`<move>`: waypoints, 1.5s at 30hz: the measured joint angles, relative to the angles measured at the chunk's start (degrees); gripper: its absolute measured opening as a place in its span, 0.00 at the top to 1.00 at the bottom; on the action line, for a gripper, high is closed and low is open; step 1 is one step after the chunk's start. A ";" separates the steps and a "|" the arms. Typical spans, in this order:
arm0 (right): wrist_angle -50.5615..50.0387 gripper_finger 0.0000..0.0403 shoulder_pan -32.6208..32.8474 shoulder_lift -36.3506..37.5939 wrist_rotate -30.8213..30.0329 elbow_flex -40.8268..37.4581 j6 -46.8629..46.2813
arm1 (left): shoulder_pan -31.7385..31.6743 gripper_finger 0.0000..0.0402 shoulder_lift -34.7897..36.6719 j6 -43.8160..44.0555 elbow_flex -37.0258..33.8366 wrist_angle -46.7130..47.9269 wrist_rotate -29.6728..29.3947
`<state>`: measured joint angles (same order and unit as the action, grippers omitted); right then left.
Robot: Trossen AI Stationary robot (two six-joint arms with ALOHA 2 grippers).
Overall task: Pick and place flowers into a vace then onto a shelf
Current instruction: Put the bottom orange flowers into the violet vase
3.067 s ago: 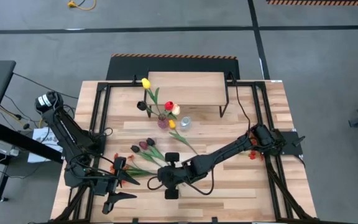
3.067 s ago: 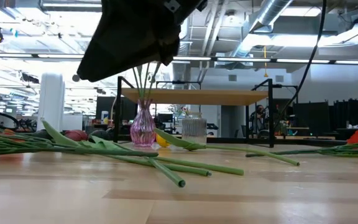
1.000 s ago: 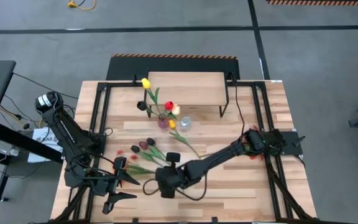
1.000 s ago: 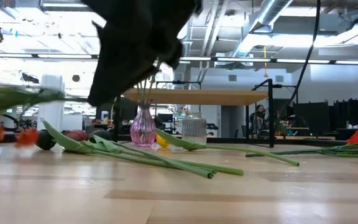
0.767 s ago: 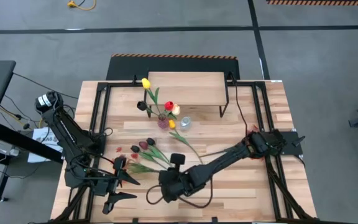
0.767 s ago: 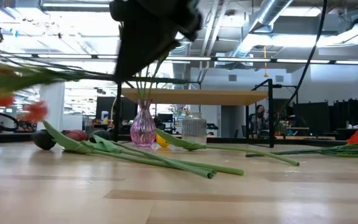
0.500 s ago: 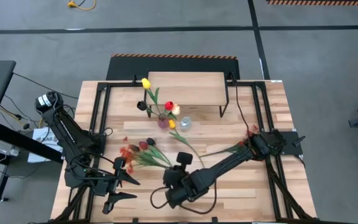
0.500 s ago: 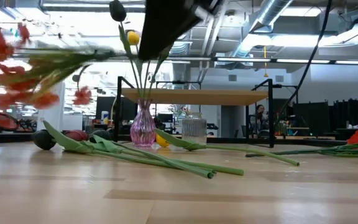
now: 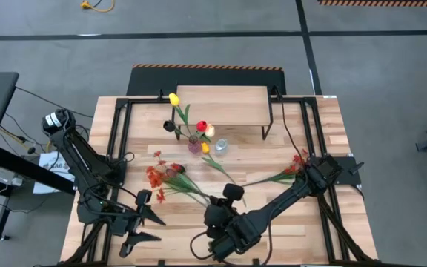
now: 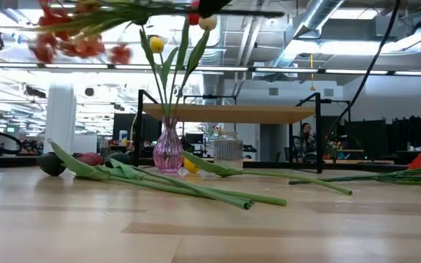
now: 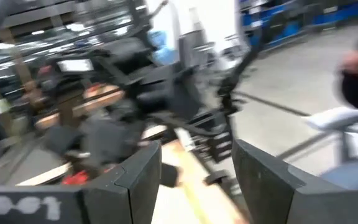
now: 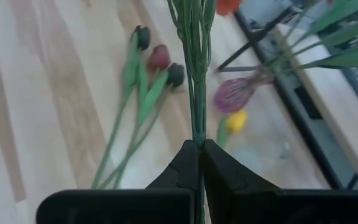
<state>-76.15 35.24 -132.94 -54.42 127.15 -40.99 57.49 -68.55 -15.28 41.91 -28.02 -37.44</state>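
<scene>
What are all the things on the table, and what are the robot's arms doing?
Pink vase: one, near the shelf, holding yellow, red and cream tulips.
Clear glass: one, beside the pink vase.
Shelf: one, light wood top on black legs, at the table's far edge.
Loose tulips: four, dark, maroon and yellow heads, lying on the table.
Orange-red spray: one bunch, lifted above the table.
Second orange-red spray: one, lying by the right arm's base.
Table: one, light planks.
Left gripper: open, waiting at the near-left corner.
Right gripper: shut on the spray's green stems.
</scene>
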 joint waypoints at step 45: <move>-12.42 1.00 3.00 0.93 -29.64 7.79 -7.99 | -10.01 0.53 -4.76 5.35 0.02 3.49 0.44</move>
<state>-88.57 38.23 -132.01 -84.06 134.94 -48.98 47.48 -73.32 -9.93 41.93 -24.53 -36.99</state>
